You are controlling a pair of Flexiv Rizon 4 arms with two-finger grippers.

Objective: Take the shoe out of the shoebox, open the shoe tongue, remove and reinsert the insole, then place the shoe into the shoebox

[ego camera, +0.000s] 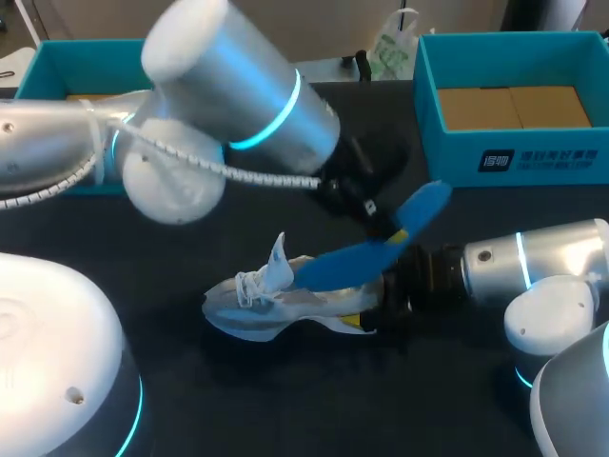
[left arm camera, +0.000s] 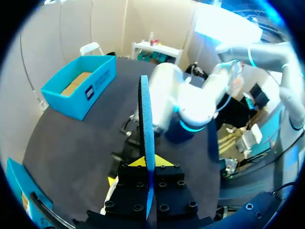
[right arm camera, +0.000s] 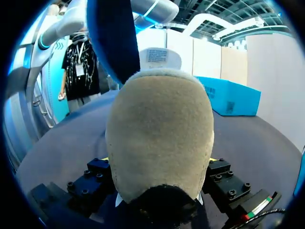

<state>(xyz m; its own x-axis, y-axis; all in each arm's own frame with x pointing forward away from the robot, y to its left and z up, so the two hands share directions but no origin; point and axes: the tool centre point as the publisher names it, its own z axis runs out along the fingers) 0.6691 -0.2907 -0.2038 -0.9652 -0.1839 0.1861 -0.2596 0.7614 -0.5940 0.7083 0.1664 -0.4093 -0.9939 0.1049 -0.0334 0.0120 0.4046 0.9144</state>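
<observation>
Head view: midway through the insole step, by the look of it. Left pincer [ego camera: 392, 228] clenched on the blue insole [ego camera: 338, 262], held slanting over the white shoe [ego camera: 271, 303], lower end at the shoe's opening, upper end raised toward the right shoebox [ego camera: 514, 143]. Shoe out of both boxes, down at the dark bench [ego camera: 285, 409], heel end grasped by the right pincer [ego camera: 369, 309]. Left shoebox [ego camera: 52, 62] far off.

Left wrist view: insole [left arm camera: 145, 114] edge-on, pinched between the yellow tips of the left pincer [left arm camera: 148, 162].

Right wrist view: shoe [right arm camera: 159, 129] filling the right pincer [right arm camera: 159, 162], pressed from both sides; insole [right arm camera: 112, 38] above.

Impossible to tell whether coming out or going back in. For removal, probably: draw the lower end out of the opening, lift it clear of the shoe, steady the heel.
</observation>
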